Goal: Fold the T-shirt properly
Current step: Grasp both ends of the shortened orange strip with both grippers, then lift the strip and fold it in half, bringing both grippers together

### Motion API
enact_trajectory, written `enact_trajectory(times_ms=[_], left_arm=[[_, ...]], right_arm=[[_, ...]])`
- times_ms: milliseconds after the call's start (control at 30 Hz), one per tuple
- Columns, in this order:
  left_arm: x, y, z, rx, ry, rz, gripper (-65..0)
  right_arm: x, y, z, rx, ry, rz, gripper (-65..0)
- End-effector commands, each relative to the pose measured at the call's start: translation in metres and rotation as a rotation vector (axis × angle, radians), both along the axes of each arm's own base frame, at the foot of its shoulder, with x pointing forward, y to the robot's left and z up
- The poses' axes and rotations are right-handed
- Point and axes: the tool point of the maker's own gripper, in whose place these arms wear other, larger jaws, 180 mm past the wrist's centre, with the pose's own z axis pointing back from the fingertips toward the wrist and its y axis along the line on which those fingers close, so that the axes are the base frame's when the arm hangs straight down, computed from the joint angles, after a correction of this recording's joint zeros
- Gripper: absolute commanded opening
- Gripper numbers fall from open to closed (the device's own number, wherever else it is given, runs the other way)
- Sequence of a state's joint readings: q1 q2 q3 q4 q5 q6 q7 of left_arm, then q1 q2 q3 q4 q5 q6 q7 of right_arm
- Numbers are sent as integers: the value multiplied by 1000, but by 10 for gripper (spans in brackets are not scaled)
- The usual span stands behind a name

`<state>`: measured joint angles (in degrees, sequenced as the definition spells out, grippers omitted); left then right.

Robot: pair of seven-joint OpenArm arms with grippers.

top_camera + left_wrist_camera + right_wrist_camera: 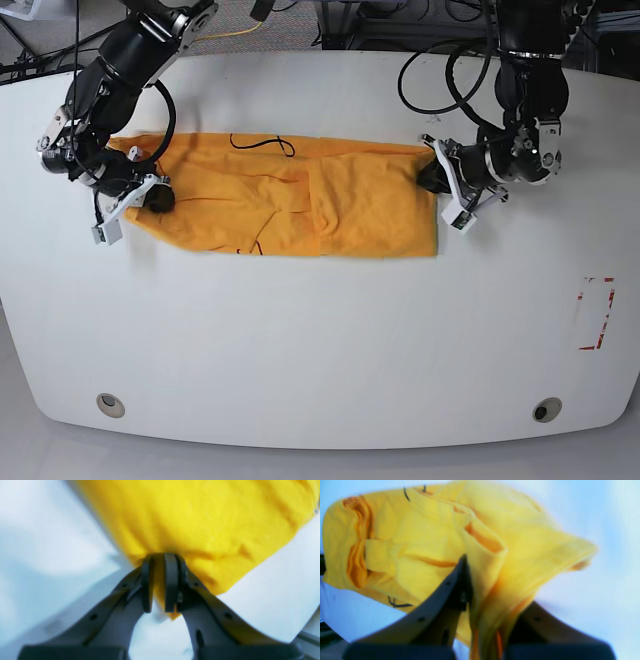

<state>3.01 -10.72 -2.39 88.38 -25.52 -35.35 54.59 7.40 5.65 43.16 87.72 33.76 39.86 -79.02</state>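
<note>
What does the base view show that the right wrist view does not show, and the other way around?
Only the base view shows the whole white table and red tape. Only the right wrist view shows close folds of cloth bunched between the right gripper fingers, shut on it. Both show the T-shirt and its dark thread markings.

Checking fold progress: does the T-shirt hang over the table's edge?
No, the T-shirt lies wholly on the white table, well inside its edges.
</note>
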Motion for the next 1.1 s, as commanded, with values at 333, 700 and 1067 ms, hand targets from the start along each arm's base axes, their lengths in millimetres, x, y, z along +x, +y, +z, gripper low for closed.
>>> enact_trajectory(times_ms=[333,700,1067], left_arm=[[7,-22,-3,-70,-28,4,-589],[0,-32,-13,4,-22,-41,-589],[-1,-33,-14,2,-21,-41,-589]], right_arm=[[41,73,93,117,-347,145,-650],[45,183,111,288,-390,375,-650],[51,233,95,434,-347,443,-650]])
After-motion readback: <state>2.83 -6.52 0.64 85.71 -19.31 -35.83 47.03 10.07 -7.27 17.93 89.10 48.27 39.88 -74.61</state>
